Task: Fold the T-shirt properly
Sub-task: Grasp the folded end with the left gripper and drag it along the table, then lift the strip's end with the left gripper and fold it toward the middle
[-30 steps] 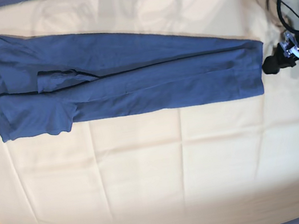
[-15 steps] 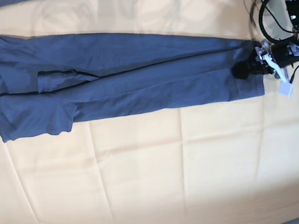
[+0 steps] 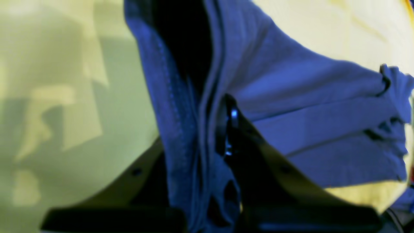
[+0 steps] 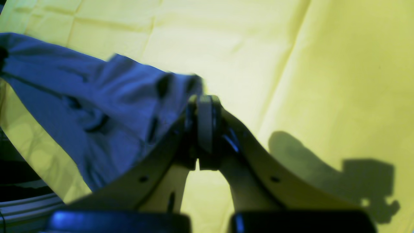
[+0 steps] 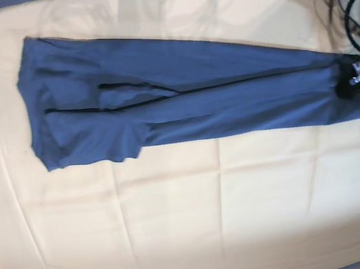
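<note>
T-shirt [image 5: 195,100], folded lengthwise, long axis across yellow-clothed bench [image 5: 181,218], sleeves toward base view's left, hem pinched in left claw [image 5: 352,84], right claw [image 4: 203,123] closed, apparently empty

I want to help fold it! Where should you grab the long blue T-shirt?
Grab the T-shirt at a short end, coming in from beyond it: it lies as a flat long strip. The left gripper already pinches the hem end that way.

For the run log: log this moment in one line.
T-shirt: long strip on yellow cloth | left jaws: shut on hem | right jaws: shut
</note>
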You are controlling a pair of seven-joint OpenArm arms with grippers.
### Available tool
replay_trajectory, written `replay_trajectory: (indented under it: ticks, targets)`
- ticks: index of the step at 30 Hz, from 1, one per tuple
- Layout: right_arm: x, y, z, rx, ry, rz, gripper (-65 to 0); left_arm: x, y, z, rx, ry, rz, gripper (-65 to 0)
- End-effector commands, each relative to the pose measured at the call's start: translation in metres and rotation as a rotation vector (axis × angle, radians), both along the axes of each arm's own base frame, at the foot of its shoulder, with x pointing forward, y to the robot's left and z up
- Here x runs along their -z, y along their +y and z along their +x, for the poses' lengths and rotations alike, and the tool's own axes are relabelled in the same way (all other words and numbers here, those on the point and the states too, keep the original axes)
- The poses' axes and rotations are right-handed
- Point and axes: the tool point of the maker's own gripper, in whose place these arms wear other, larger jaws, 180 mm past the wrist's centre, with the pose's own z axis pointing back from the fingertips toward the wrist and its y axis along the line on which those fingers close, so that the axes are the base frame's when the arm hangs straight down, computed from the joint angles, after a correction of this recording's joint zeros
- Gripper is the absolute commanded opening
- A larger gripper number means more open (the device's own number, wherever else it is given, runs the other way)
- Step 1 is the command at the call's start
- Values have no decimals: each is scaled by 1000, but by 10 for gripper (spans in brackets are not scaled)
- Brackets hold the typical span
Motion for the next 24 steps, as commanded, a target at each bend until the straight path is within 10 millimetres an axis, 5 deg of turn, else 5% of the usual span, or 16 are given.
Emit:
replay_trajectory:
  ticks: [1, 4, 8, 16, 24]
  targets:
    - [-24, -7, 6, 5, -64, -11, -650, -29, 16, 9, -12, -70, 29, -650]
    - [-23, -6, 6, 4, -64, -10, -650, -50, 18, 5, 42, -85, 17, -650]
    - [-20, -2, 7, 1, -64, 3, -650, -78, -10, 0, 185, -172, -118, -650]
    - [-8, 12, 9, -9, -57, 48, -650, -80, -40, 4, 241, -226, -149, -650]
    - [-8, 12, 9, -9, -57, 48, -650, -69, -113, 6, 362, -275, -245, -650]
